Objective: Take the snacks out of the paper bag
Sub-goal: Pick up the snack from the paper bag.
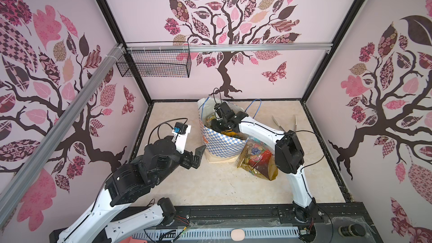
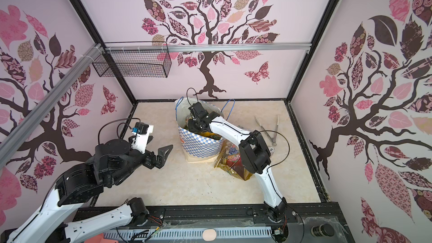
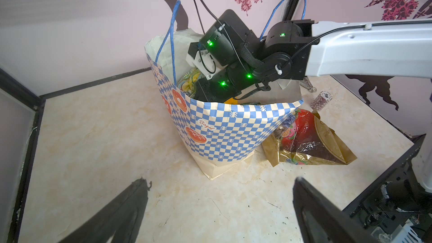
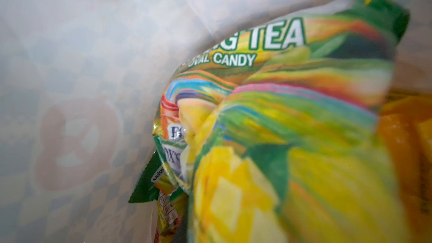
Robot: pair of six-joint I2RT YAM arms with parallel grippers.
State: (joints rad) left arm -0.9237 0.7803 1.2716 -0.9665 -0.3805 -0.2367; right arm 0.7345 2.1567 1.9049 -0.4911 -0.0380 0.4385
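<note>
The blue-and-white checked paper bag [image 3: 224, 132] stands holding crinkly green-yellow snacks [image 4: 292, 125] (a gold-and-red pack [image 3: 308, 139] lies against its base). Inside it, the right gripper [image 3: 210, 90], fingers together; beside it, the left gripper [image 1: 199, 154], fingers apart.

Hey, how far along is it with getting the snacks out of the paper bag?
Done: one gold-and-red pack lies on the table beside the paper bag. In hand: the right claw is shut inside the bag, close against a green tea-candy packet; a grip can't be confirmed. To do: that packet, a FOX'S packet and an orange packet are inside. The left claw hovers open beside the bag.
</note>
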